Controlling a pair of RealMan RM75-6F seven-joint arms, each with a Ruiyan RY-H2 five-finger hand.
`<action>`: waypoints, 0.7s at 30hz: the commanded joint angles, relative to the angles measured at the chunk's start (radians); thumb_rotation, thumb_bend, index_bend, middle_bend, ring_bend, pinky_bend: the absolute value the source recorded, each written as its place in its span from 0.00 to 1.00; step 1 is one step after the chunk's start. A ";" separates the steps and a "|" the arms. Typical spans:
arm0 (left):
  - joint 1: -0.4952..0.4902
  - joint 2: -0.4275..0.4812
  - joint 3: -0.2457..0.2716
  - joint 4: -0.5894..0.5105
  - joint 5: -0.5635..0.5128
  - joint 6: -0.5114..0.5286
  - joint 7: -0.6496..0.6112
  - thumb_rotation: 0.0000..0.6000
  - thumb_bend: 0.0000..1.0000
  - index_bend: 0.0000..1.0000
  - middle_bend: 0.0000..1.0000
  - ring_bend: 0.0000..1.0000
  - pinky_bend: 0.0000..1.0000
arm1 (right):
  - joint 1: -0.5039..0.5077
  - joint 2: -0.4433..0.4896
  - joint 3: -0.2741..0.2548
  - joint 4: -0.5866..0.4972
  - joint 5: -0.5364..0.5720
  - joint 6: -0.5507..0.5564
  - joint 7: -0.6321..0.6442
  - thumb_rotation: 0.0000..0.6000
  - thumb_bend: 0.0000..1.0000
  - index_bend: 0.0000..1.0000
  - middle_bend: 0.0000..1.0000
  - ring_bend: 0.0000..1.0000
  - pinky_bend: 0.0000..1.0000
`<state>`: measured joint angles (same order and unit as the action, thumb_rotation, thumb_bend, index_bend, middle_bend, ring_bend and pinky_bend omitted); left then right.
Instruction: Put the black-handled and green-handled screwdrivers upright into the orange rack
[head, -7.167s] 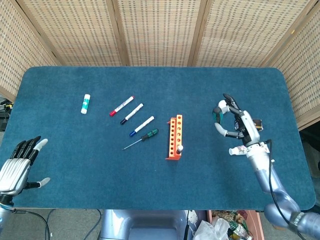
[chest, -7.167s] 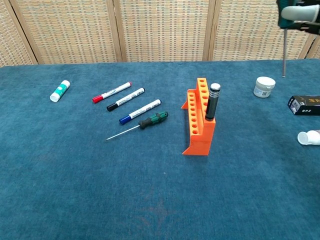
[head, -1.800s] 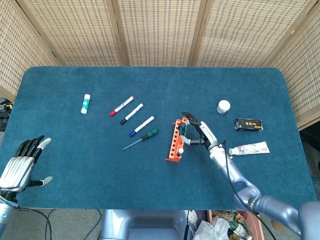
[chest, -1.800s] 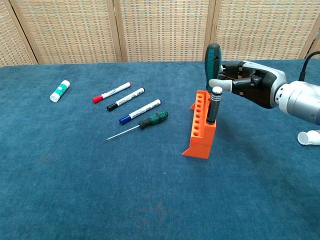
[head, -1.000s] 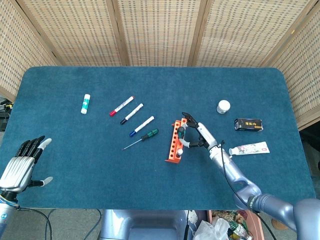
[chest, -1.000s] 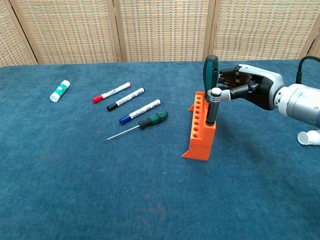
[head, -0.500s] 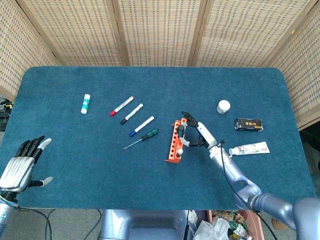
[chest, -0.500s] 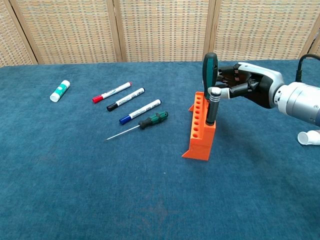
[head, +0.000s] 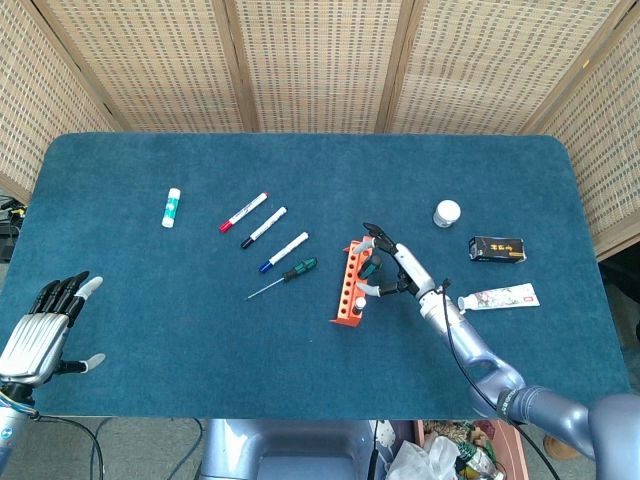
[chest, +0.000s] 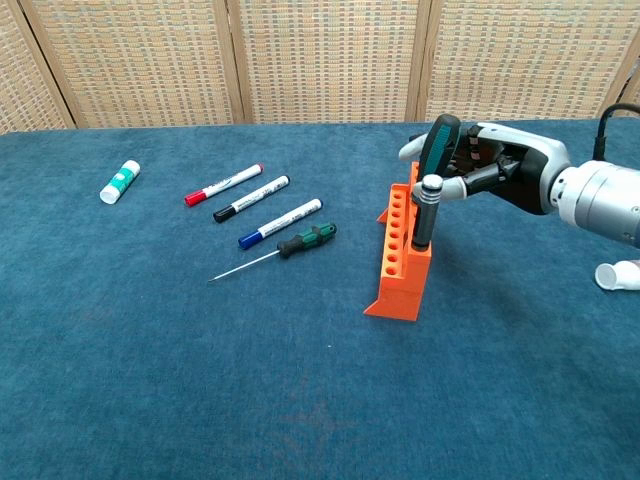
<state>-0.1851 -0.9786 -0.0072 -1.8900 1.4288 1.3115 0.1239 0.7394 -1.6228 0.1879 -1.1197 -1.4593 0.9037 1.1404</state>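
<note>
The orange rack (chest: 398, 262) (head: 349, 281) stands mid-table. A black-handled screwdriver (chest: 424, 218) with a silver cap stands upright in the rack's near end. My right hand (chest: 500, 172) (head: 392, 266) holds a green-handled screwdriver (chest: 437, 145) (head: 368, 268) just over the rack, behind the black one, tilted with its top to the right. Its shaft is hidden, so whether the tip sits in a hole cannot be told. A smaller green-and-black screwdriver (chest: 305, 240) (head: 297, 269) lies flat on the cloth left of the rack. My left hand (head: 36, 336) hovers open at the table's near left corner.
Red (chest: 222, 184), black (chest: 250, 198) and blue (chest: 280, 223) markers lie left of the rack, and a glue stick (chest: 120, 181) lies further left. A white jar (head: 447, 213), a black box (head: 497, 249) and a tube (head: 500, 298) sit right of my right hand.
The green-handled screwdriver went from upright to tilted right, and its top sank a little. The black-handled screwdriver and the left hand have not moved.
</note>
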 joint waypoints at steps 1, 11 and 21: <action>0.000 0.000 0.000 0.000 0.001 0.000 -0.002 1.00 0.00 0.00 0.00 0.00 0.00 | -0.001 0.014 0.003 -0.015 -0.001 0.008 -0.003 1.00 0.12 0.24 0.00 0.00 0.00; 0.011 0.011 0.005 -0.003 0.020 0.019 -0.023 1.00 0.00 0.00 0.00 0.00 0.00 | -0.008 0.133 0.023 -0.119 -0.028 0.080 -0.139 1.00 0.03 0.11 0.00 0.00 0.00; 0.045 0.029 0.015 0.020 0.060 0.078 -0.077 1.00 0.00 0.00 0.00 0.00 0.00 | -0.160 0.470 -0.041 -0.302 -0.109 0.273 -0.612 1.00 0.00 0.03 0.00 0.00 0.00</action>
<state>-0.1459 -0.9522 0.0045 -1.8756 1.4829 1.3837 0.0535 0.6686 -1.2987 0.1857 -1.3325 -1.5327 1.0776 0.7228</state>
